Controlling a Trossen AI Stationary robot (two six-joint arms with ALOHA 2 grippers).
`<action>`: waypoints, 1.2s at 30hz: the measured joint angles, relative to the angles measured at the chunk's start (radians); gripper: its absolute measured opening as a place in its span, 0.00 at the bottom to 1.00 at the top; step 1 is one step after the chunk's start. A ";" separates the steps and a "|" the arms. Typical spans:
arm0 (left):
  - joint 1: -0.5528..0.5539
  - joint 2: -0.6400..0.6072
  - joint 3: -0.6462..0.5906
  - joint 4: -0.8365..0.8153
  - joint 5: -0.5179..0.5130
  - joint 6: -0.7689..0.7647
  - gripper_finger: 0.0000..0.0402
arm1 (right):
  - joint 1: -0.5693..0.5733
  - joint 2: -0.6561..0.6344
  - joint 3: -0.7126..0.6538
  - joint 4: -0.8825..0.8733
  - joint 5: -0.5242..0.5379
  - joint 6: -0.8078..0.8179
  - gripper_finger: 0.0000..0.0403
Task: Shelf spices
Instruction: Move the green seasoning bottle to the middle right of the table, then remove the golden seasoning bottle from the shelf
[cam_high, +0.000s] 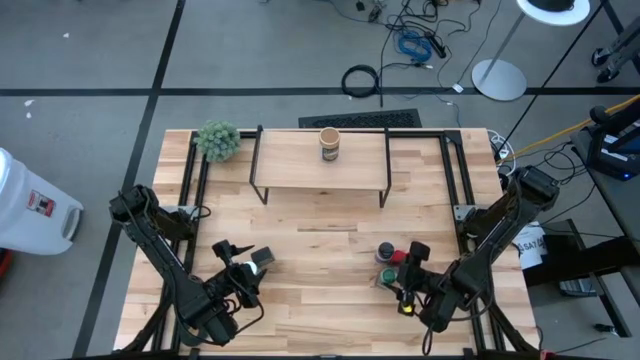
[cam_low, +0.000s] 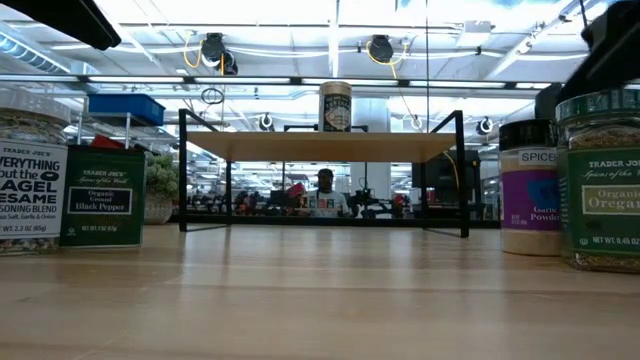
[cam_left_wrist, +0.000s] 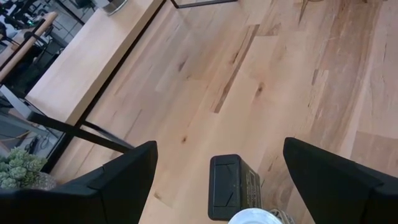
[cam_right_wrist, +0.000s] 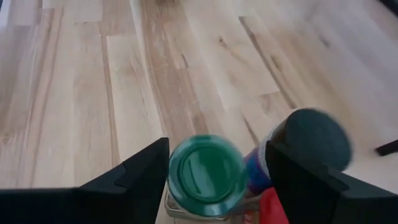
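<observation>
The shelf (cam_high: 320, 168) stands at the table's far middle, and a tan cylinder (cam_high: 330, 145) stands upright on its top board (cam_low: 320, 147). My left gripper (cam_left_wrist: 217, 171) is open at the near left. It hovers over a dark square tin (cam_left_wrist: 230, 186) and a white-lidded jar (cam_left_wrist: 255, 216), which stand on the table. My right gripper (cam_right_wrist: 217, 168) is open at the near right. Its fingers stand on either side of a green-lidded jar (cam_right_wrist: 208, 168). Beside that jar are a dark-lidded jar (cam_right_wrist: 314, 138) and a red tin (cam_high: 400, 257).
A fuzzy green plant ball (cam_high: 218, 140) sits at the far left corner next to the shelf. Bare tabletop (cam_high: 320, 250) lies between the two groups of spices and in front of the shelf. A black frame (cam_high: 195, 180) runs along the table's sides.
</observation>
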 joint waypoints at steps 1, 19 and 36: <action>0.000 0.000 0.000 0.000 -0.002 0.000 0.89 | 0.000 0.000 0.020 -0.029 0.001 0.000 0.63; 0.124 0.001 0.068 0.008 -0.161 0.162 0.89 | -0.043 -0.002 0.214 -0.360 0.286 -0.058 0.63; 0.549 0.000 0.406 0.217 -0.203 0.937 0.89 | -0.153 -0.003 0.214 -0.359 0.287 -0.225 0.63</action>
